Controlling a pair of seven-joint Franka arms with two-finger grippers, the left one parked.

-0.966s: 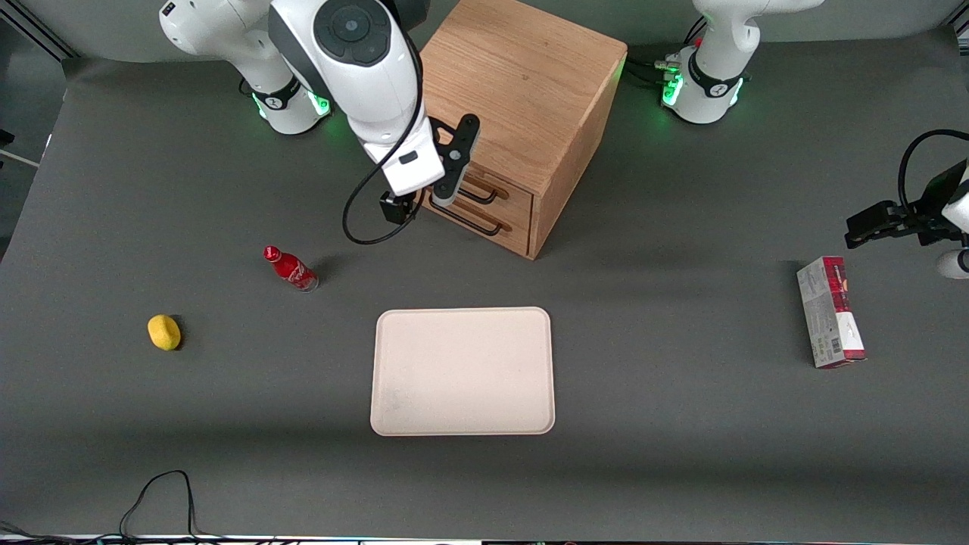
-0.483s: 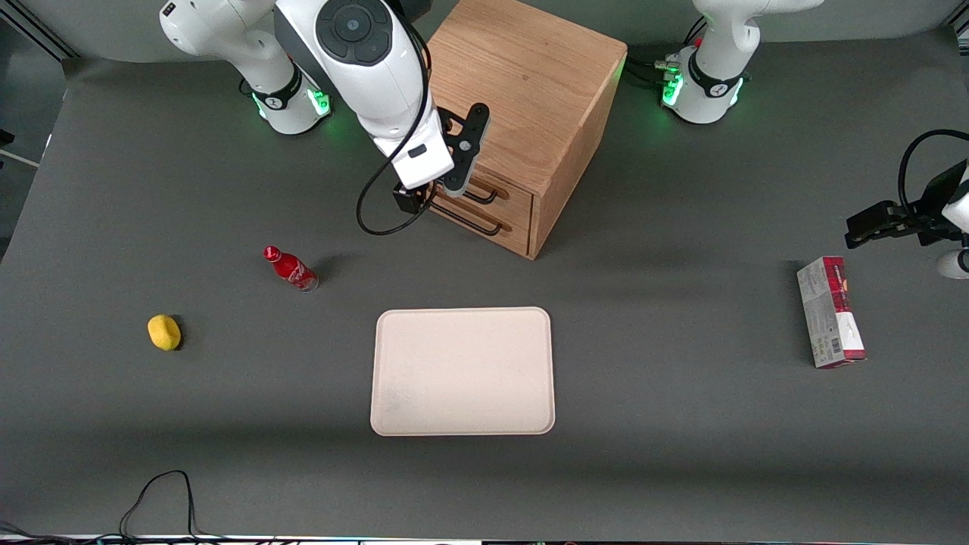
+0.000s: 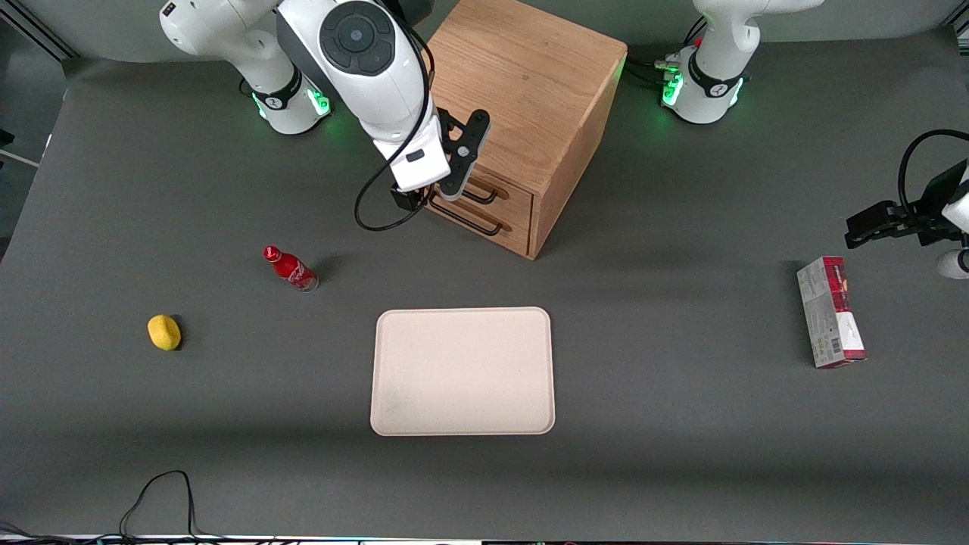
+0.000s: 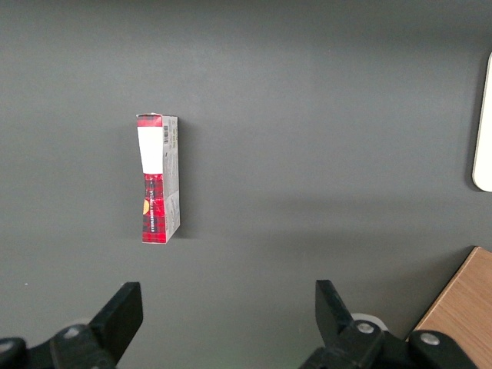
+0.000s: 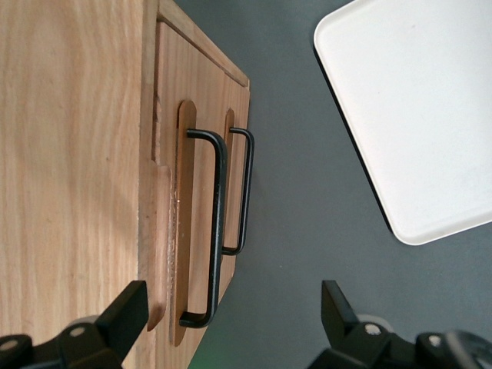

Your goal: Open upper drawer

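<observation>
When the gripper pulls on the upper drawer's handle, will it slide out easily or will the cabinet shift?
The upper drawer looks shallow, so probably light. Its rigid black bar handle shouldn't flex. The open gripper is beside the handle; the cabinet stands loose on the mat, so it may shift.

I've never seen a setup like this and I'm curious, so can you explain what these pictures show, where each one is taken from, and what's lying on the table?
Two white robot arms stand at a grey table. One picture looks down from the front; the other two come from cameras on the arms' wrists. The working arm's pincer is open, holds nothing, and hovers at the black handle of the upper drawer in a wooden cabinet; both drawers look shut. On the table, nearer the front camera than the cabinet, lies a pale tray. Toward the working arm's end are a red bottle and a yellow lemon-like thing. Toward the parked arm's end lies a red and grey box.
</observation>
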